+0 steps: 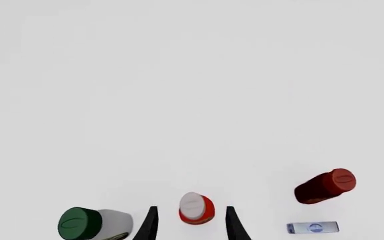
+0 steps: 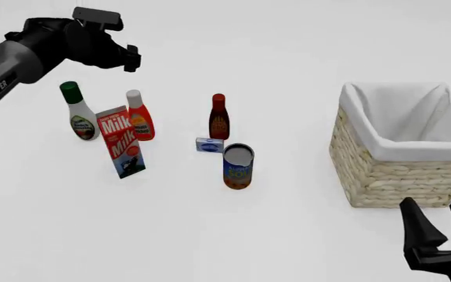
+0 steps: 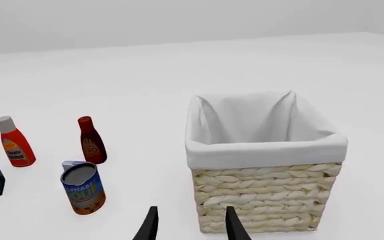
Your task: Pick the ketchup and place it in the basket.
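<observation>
Basket: the basket [image 2: 401, 158] stands on the bench [image 2: 288, 235] straight ahead of my right tool [image 2: 438, 226], close to its fingertips; nothing is inside but the white lining.
Milk carton: the milk carton [image 2: 120, 141] stands tilted just in front of the ketchup, on the side nearer my arms' base.
White bottle: the green-capped white bottle [image 2: 79, 111] stands just beside the ketchup, below my left tool and off to one side.
Ketchup: the ketchup [image 2: 138, 116] stands upright on the bench; my left wrist view looks down on its cap [image 1: 193, 206], lined up between my two fingertips.
Dark bottle: the slim dark bottle [image 2: 218, 117] stands apart from the ketchup, toward the basket.
Soup can: the soup can [image 2: 238, 166] stands open-topped, with a small blue-and-white box [image 2: 209, 144] between it and the dark bottle.
Views: only my left wrist view shows the caps from above; my front and right wrist views show the basket's inside.
Left tool: my left tool [image 2: 131, 59] hangs high above the bottles, spread, holding nothing.
Right tool: spread, holding nothing, low by the basket's near wall.
</observation>
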Motion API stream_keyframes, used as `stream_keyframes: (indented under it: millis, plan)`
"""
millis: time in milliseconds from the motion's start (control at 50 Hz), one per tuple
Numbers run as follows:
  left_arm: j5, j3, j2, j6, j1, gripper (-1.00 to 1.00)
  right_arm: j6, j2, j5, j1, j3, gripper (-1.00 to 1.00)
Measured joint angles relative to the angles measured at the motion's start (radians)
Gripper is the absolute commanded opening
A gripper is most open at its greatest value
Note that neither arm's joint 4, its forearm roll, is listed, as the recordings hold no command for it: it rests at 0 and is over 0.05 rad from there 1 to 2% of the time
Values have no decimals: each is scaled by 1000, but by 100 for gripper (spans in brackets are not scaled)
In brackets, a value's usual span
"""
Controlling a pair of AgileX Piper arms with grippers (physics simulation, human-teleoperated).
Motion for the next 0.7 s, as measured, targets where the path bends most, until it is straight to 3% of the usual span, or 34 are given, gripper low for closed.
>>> stream_keyframes:
  millis: [700]
  plan:
    - [-70,7,107,-27,4,100,1,80,-63,7,0,100]
